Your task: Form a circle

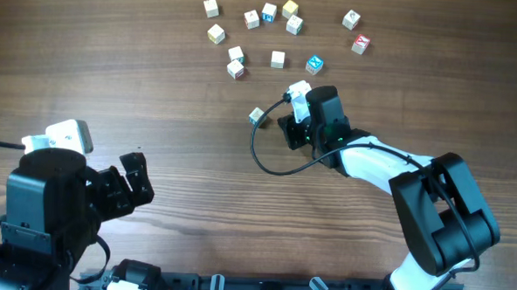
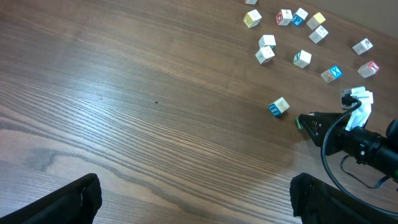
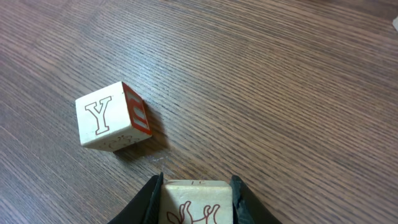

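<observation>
Held cube: lower part being cut off by the frame edge.
Right gripper: reaching low and forward, clenching that cube.
Y cube: lying just beyond.
Left gripper: hovering well apart, jaws spread wide.
Circle: sitting farthest off, only loosely clustered.

1. On the Y cube, lying on the tabletop, the pale face toward my right wrist camera carries one outlined capital "Y". The adjoining face is red with a pale character, seen too obliquely to read.
2. On the held cube, clamped in my right gripper, the pale face shows part of a red line drawing, cut off by the frame edge. No letter is legible.
3. On the scattered cubes, the overhead and left wrist views show coloured marks on several faces, all too small to read.
</observation>
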Controlling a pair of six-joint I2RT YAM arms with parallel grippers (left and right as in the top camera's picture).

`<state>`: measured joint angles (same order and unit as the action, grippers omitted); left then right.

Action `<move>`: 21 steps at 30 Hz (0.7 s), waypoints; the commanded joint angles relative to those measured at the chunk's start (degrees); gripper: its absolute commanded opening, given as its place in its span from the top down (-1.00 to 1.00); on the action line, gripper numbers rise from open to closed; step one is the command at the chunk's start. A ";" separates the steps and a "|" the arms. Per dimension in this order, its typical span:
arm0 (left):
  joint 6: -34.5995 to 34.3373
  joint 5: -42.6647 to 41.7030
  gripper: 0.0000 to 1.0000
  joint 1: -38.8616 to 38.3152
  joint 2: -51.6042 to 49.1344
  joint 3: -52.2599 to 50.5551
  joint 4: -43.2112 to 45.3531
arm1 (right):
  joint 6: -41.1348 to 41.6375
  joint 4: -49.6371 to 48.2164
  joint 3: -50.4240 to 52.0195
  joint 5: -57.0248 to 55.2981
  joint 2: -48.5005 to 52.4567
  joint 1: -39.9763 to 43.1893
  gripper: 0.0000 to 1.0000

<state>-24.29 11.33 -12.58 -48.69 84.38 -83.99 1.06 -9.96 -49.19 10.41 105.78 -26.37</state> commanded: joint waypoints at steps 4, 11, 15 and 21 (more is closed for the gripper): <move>-0.33 0.74 -1.00 0.39 0.00 -0.04 0.13 | -2.78 -0.11 0.20 0.13 0.90 -0.20 0.59; -0.33 0.74 -1.00 0.39 0.00 -0.04 0.11 | -5.81 -0.52 0.20 2.54 0.90 -0.20 0.53; -0.33 0.74 -1.00 0.39 0.00 -0.04 0.13 | -5.86 -0.96 0.20 2.51 0.90 -0.20 0.49; -0.33 0.74 -1.00 0.39 0.00 -0.04 0.11 | -5.86 -1.77 0.20 2.54 0.90 -0.20 0.45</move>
<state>-24.29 11.33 -12.58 -48.69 84.38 -83.99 -4.12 -11.29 -49.19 11.60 105.78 -26.37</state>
